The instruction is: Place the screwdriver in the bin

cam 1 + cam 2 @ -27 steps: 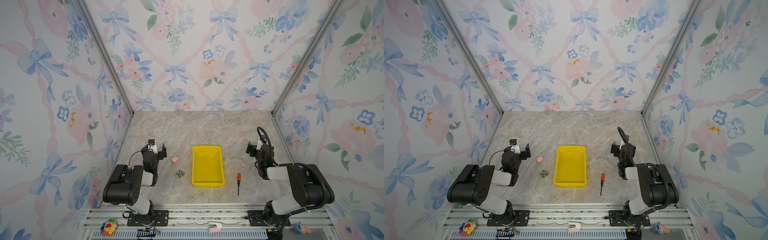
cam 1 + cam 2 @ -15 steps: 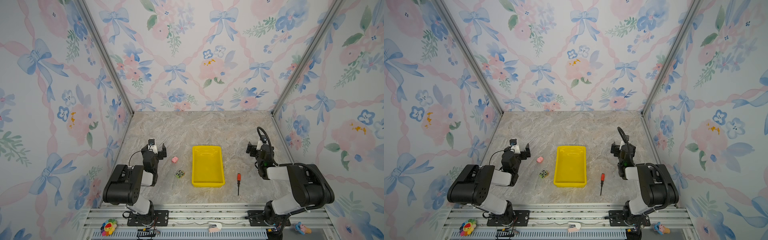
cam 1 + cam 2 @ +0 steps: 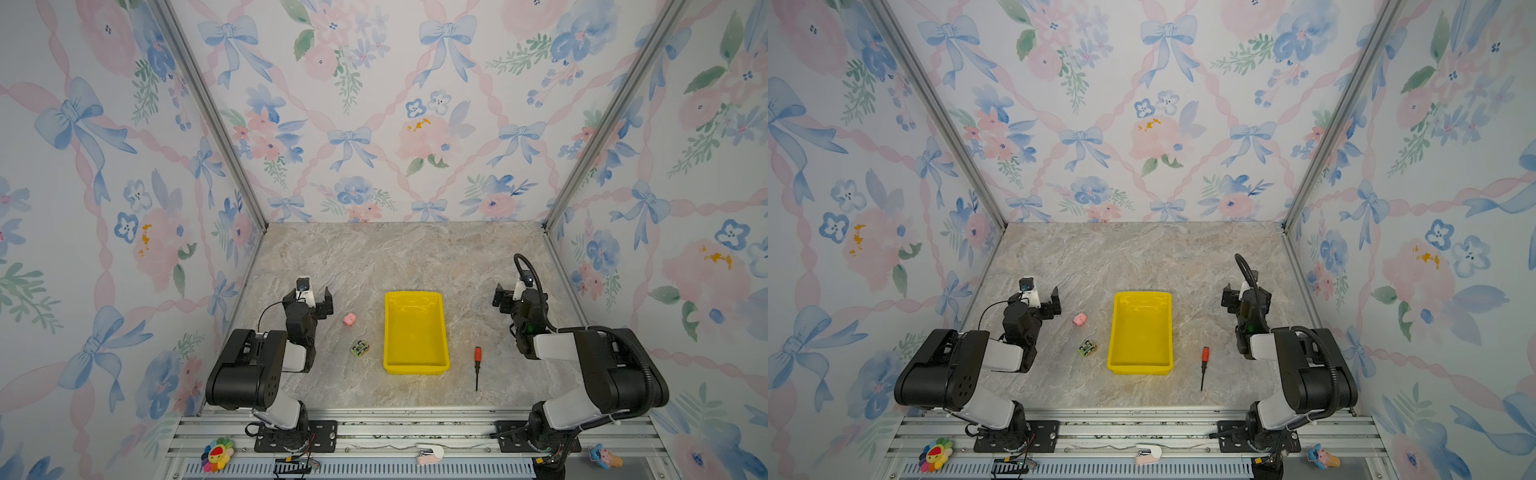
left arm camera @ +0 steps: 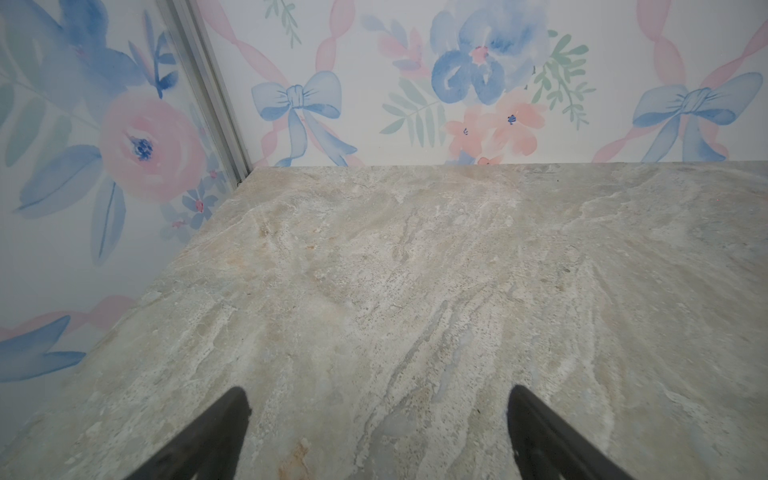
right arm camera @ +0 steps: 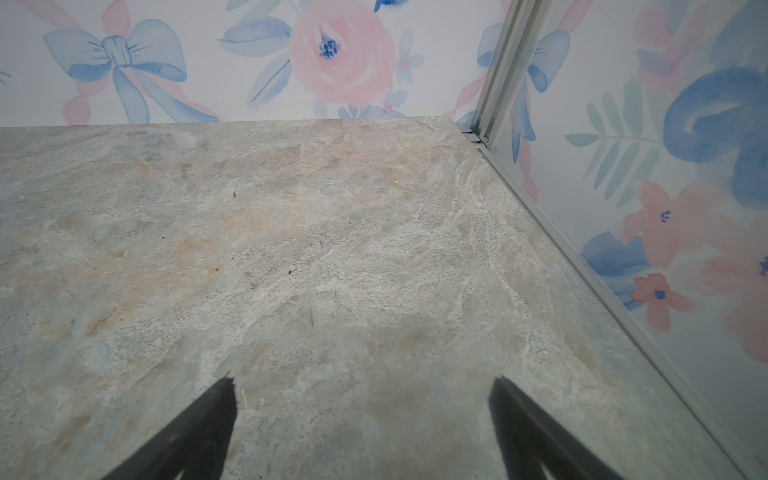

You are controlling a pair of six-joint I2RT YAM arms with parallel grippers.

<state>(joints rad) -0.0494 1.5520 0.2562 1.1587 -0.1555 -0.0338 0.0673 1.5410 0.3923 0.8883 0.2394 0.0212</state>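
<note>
Top views, nearest: metal rail (image 3: 415, 419) across the front. Just beyond, on the marble surface (image 3: 395, 257): screwdriver (image 3: 477, 361), lying flat outside the bin (image 3: 415, 368), near its front right corner, not touching; red handle on the far end, shaft tip toward the rail. Left of bin and apart from it: small green toy (image 3: 360, 348), then a pink toy (image 3: 350, 318) a little farther back. Farther still, flanking the bin: left fingers (image 4: 208, 436) and right fingers (image 5: 203, 428), each pair spread wide, gripping nothing, low over bare surface, well apart from screwdriver. Wrist views: only marble and floral walls (image 4: 415, 83) past them.
</note>
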